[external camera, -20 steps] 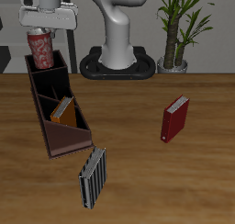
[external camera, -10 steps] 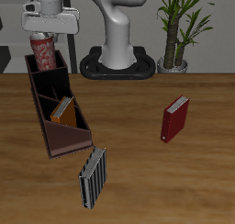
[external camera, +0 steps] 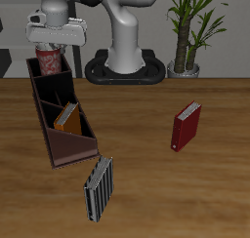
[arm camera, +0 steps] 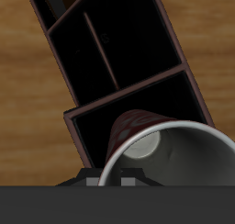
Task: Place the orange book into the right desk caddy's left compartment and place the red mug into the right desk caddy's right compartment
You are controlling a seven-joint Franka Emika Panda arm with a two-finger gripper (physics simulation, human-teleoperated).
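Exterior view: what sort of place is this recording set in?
Probably a simulated office or study desk: a wooden table holding a desk caddy, loose books such as the dark red book, and a potted plant at the back.

red mug rim close up, white-grey inside visible, hanging over right desk caddy tall square end section
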